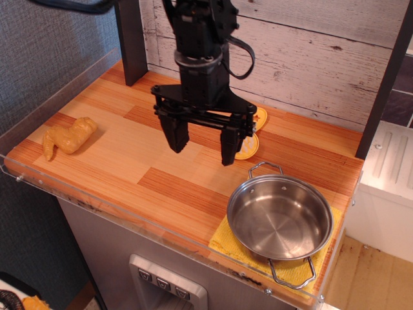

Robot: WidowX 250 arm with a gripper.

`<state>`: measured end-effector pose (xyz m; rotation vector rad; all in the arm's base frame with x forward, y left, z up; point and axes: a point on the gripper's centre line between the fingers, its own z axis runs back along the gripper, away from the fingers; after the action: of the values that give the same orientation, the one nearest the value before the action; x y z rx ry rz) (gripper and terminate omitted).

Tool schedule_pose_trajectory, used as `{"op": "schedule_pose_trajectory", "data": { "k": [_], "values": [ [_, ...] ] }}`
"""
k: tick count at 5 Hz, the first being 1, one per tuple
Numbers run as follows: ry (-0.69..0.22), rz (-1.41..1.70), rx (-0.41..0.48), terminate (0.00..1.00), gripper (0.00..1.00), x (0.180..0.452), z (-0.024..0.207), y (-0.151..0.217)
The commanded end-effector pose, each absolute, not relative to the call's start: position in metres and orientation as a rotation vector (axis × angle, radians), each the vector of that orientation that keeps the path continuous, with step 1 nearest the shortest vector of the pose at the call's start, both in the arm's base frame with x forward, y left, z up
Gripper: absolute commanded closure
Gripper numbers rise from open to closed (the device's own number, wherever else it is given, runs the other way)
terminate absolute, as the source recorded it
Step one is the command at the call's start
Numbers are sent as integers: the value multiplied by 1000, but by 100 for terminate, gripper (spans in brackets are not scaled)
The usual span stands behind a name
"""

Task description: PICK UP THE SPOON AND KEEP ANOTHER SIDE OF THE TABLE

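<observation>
At the left of the surface (129, 155) lies a lumpy toy food piece (68, 137), well apart from us. Our gripper (201, 145) hangs mid-surface, jaws spread wide and empty. The spoon (250, 137) sits just right of them, partly hidden behind the right jaw, its long axis running back-right toward the wall.

The striped wooden table (129, 155) carries a yellow spoon (250, 143); a lumpy toy food piece (68, 137); a yellow cloth (227, 242) under a steel pan (279, 218).
</observation>
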<state>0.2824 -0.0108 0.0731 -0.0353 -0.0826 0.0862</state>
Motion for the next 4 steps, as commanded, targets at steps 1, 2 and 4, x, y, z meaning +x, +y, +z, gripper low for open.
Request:
{"op": "schedule_pose_trajectory", "data": {
  "k": [1, 2, 4],
  "values": [
    [-142, 55, -21, 0, 0, 326, 78, -24],
    [-134, 51, 2, 0, 0, 344, 70, -23],
    [-106, 76, 26, 0, 0, 363, 53, -14]
  ]
}}
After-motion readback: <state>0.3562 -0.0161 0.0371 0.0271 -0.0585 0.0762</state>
